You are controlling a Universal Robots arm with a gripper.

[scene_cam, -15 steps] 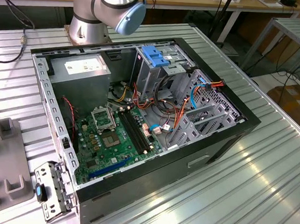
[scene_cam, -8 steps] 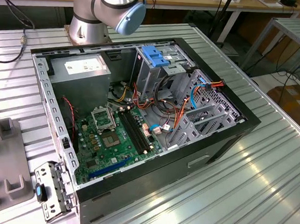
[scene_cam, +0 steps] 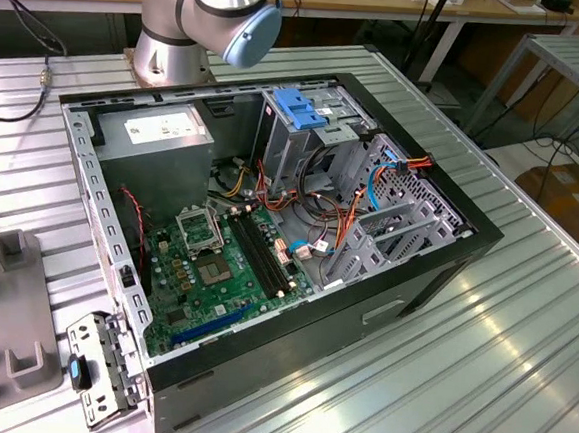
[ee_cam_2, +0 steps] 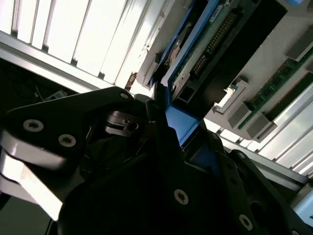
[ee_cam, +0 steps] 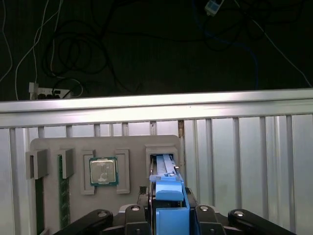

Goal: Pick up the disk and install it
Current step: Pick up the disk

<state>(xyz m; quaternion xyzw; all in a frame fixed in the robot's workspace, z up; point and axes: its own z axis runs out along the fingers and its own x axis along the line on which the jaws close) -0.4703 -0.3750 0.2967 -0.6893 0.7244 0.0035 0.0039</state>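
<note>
Closest to the wrist cameras: gripper (ee_cam: 168, 208) straddles the blue end of the disk (ee_cam: 168, 188), 1 finger each side. No gap shows between fingers and blue rail in both wrist views, so I read the claw as closed on the disk, narrow opening, nothing else in it. Second wrist view shows the disk's (ee_cam_2: 215, 44) board side and connector running away from the gripper (ee_cam_2: 168, 117).

Disk stands on edge, and its far end looks seated in 1 slot of the grey parts tray (ee_cam: 63, 144); not lifted clear. Same tray: processor chip (ee_cam: 103, 171) in a pocket just beside that slot, 2 memory sticks (ee_cam: 60, 196) further over. Tray sits on the slatted metal table (ee_cam: 234, 161).

Step in hand, my read: pick-up, grasp made, install not begun. Getting the disk out calls for a straight pull along the slot with no twist, or the rails bind on the walls.

Pose: tool points down at the tray, square to the slot. Exterior view: arm (scene_cam: 220, 10) shoulder sits beyond the open computer case (scene_cam: 435, 278), with the drive cage (scene_cam: 306, 128) inside it.
</note>
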